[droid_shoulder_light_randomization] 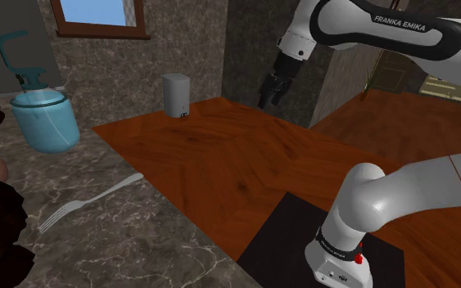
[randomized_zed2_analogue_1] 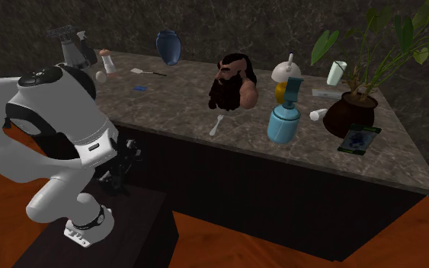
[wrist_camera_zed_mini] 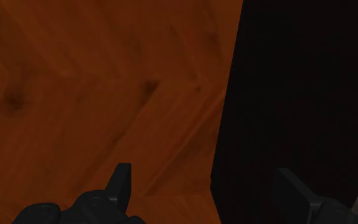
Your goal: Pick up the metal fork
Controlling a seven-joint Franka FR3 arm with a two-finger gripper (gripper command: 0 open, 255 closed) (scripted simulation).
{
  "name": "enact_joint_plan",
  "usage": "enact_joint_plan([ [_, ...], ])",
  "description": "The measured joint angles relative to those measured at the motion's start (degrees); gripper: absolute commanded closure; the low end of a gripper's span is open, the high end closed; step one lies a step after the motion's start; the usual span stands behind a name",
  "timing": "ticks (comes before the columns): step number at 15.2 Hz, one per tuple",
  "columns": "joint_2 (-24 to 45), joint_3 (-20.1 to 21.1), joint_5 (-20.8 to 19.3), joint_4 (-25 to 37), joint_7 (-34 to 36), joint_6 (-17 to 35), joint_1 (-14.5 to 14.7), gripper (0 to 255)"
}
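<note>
Barely started: the fork (droid_shoulder_light_randomization: 92, 200) lies untouched on the desk (droid_shoulder_light_randomization: 138, 245). The gripper (droid_shoulder_light_randomization: 271, 88) hangs well apart over the floor (droid_shoulder_light_randomization: 220, 155), fingers (wrist_camera_zed_mini: 121, 181) spread and empty.

Count: 1 fork (droid_shoulder_light_randomization: 92, 201), 1 blue spray bottle (droid_shoulder_light_randomization: 46, 119), 1 grey bin (droid_shoulder_light_randomization: 176, 96), 1 window (droid_shoulder_light_randomization: 97, 16). On the counter (randomized_zed2_analogue_1: 174, 106) there's also 1 bearded bust (randomized_zed2_analogue_1: 232, 82), 1 blue vase (randomized_zed2_analogue_1: 168, 46) at its 10 o'clock, 1 potted plant (randomized_zed2_analogue_1: 353, 110), 1 white cup (randomized_zed2_analogue_1: 336, 72), 1 dark tablet (randomized_zed2_analogue_1: 359, 138). Robot: 1 arm (droid_shoulder_light_randomization: 384, 33), 1 gripper (droid_shoulder_light_randomization: 265, 100), 2 fingers (wrist_camera_zed_mini: 121, 181).
</note>
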Motion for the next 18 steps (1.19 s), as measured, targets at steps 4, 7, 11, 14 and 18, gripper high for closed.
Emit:
enact_joint_plan([
  [4, 3.9, 1.1, 0.4, 2.3, -1.0, 1.5, 1.6, 0],
  [7, 8.2, 3.0, 1.0, 4.1, -2.1, 3.9, 3.7, 0],
  [11, 14.2, 5.7, 1.6, 7.8, -3.4, 6.1, 6.3, 0],
  [14, 18.9, 7.4, 1.5, 10.9, -4.8, 7.5, 8.0, 0],
  [18, 25.5, 10.0, 1.1, 15.9, -6.4, 8.7, 10.1, 0],
])
